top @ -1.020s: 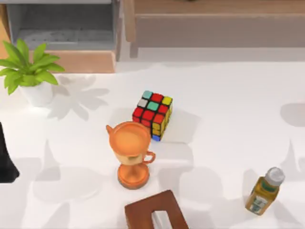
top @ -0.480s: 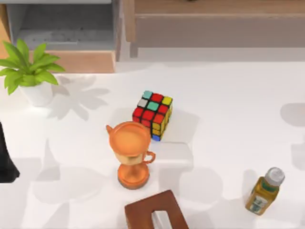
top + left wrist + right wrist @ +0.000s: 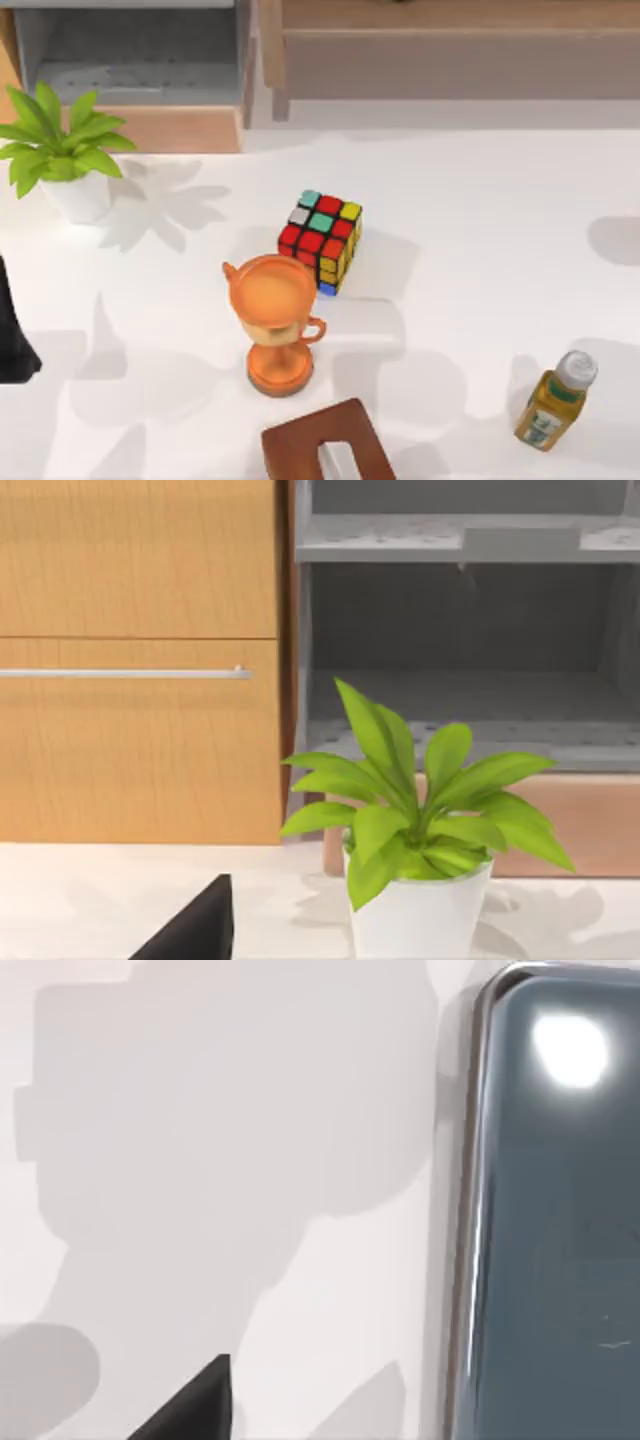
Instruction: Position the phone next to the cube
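cube on the white bench, just behind the orange trophy cup | phone flat on the bench under my right wrist camera, its place relative to cube unclear | my tools' opening: cannot tell

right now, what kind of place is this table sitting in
Probably a home or office room, rendered in simulation: a white table with a potted plant, a wooden cabinet and grey shelving behind it, plus everyday clutter such as a puzzle cube and an orange trophy cup.
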Tool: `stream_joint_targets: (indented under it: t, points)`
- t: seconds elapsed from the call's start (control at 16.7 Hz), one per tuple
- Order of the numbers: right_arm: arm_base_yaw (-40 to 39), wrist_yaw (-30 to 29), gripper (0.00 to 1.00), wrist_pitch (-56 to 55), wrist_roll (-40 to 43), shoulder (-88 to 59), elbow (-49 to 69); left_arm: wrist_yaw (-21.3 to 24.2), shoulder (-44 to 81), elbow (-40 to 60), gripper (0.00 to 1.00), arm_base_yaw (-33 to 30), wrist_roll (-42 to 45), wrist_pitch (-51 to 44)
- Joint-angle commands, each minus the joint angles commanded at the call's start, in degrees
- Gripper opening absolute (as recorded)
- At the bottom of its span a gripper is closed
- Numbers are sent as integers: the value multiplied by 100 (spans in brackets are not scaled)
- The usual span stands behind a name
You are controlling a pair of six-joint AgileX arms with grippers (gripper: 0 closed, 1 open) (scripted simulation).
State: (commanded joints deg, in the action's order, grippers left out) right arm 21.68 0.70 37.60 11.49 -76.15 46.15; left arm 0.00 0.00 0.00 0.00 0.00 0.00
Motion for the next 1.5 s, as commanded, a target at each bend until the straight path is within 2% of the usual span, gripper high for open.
stream_joint_targets:
  t: [0.24, 0.48, 0.9, 1.26, 1.5]
  points:
    - [480, 0, 100, 738, 233, -1730, 1074, 0, 0, 0, 100, 0, 0, 0]
    - [751, -5, 100, 1089, 356, -2662, 1725, 0, 0, 0, 100, 0, 0, 0]
    - [764, -7, 100, 1095, 358, -2767, 1778, 0, 0, 0, 100, 0, 0, 0]
    - [771, -9, 100, 310, 350, -3194, 1428, 0, 0, 0, 100, 0, 0, 0]
    - [772, -9, 100, 237, 350, -3243, 1393, 0, 0, 0, 100, 0, 0, 0]
